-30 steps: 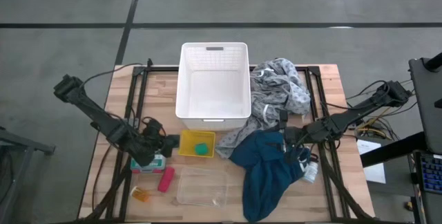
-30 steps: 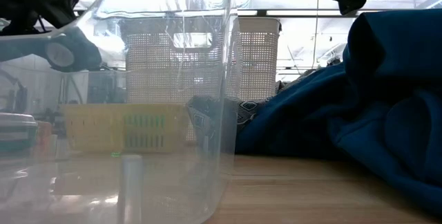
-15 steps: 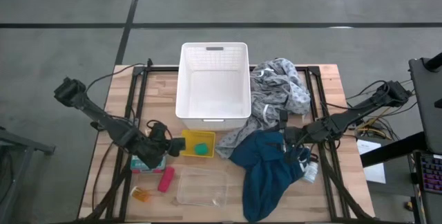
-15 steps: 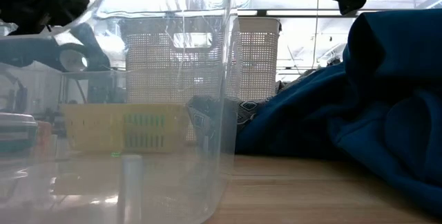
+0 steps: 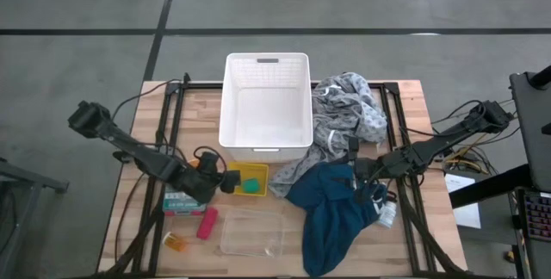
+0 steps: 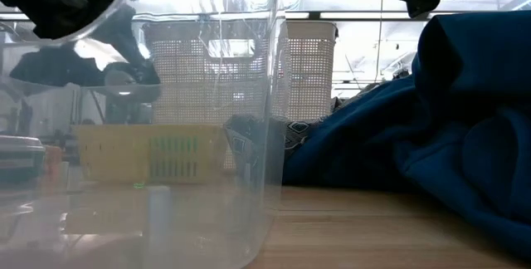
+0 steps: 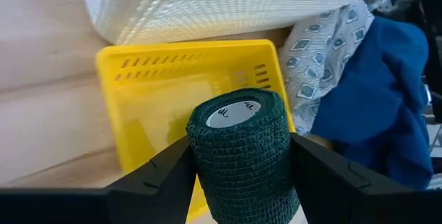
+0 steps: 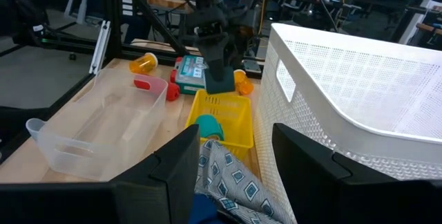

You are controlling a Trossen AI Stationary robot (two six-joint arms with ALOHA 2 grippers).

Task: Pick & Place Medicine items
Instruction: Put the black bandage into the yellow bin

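- dark green roll is clamped between the left gripper fingers, upright, white core facing up; it hangs right at the near edge of the yellow basket.
- In the high view the left gripper sits just left of the yellow basket, so the roll is at the rim, not yet over the middle.
- Step in hand, as I read it: carry phase of placing the roll; drop target looks like the yellow basket, but that's a guess from the heading.
- Something teal-green already lies in the basket; can't tell what it is.
- Next move calls for: a short advance over the basket floor, lower, then open the jaws. Keep the roll upright so it doesn't tip out over the low wall.
- Other medicine items, relative to the yellow basket: white labelled box to its left under the arm, pink-red cylinder and orange pill bottle beyond that toward the table's front-left corner, all still on the wood.
- clear tub sits just in front of the basket; white laundry basket just behind it.
- right gripper waits well right of the basket, over the teal-blue cloth; jaws apart, holding nothing.
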